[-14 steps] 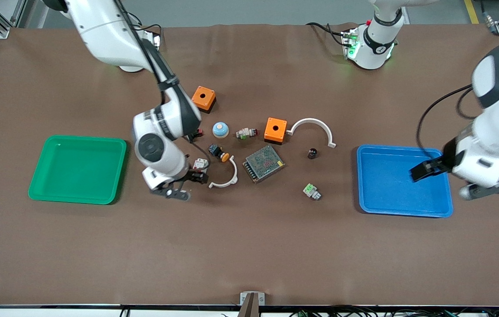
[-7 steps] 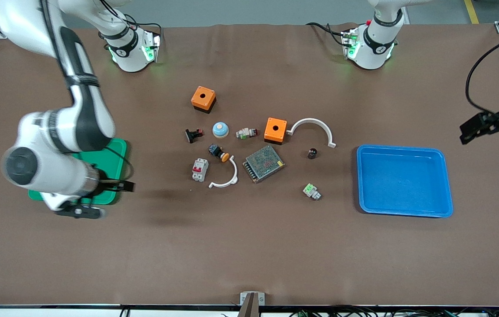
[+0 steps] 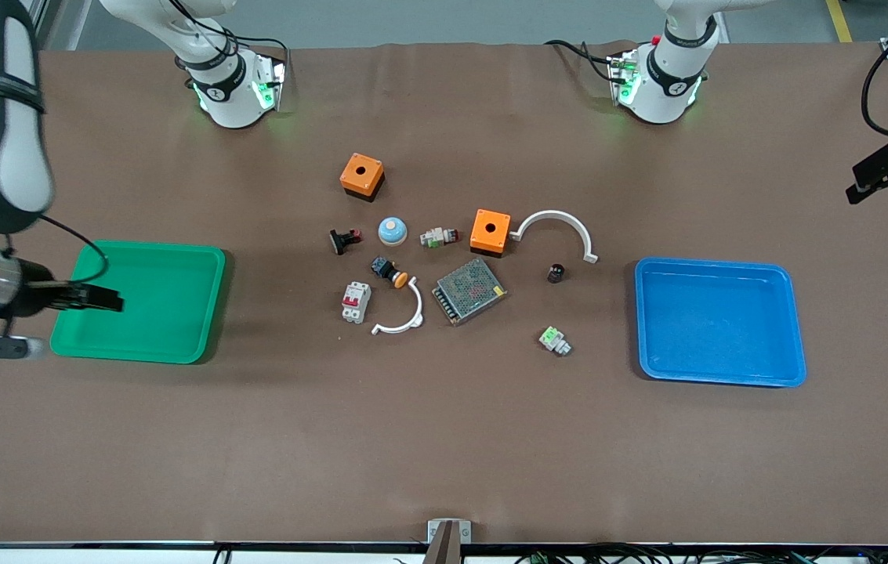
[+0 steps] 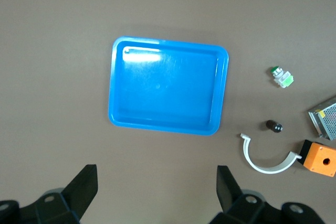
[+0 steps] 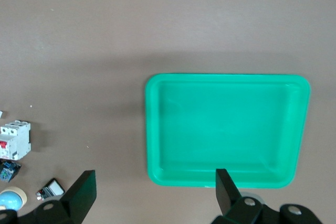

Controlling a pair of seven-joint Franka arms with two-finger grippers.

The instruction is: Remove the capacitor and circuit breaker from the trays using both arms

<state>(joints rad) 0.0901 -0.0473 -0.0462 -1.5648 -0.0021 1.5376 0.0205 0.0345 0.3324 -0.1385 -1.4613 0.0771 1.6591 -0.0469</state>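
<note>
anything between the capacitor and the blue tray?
No. Front view shows only bare brown mat between the capacitor and the blue tray; left wrist view agrees.

Green tray (image 3: pixel 177 329): under right claw's fingertips, at right arm's end of table.
Blue tray (image 3: pixel 718 368): near left claw, nearer front cam than it.
Orange boxes (image 3: pixel 362 174) (image 3: pixel 490 230): mid-table, well apart from both claws.
Mesh-top metal box (image 3: pixel 469 291): between the trays.
White arcs (image 3: pixel 558 227) (image 3: pixel 403 313): mid-table too.
Green-white connector (image 3: pixel 554 341): closer to blue tray.
</note>
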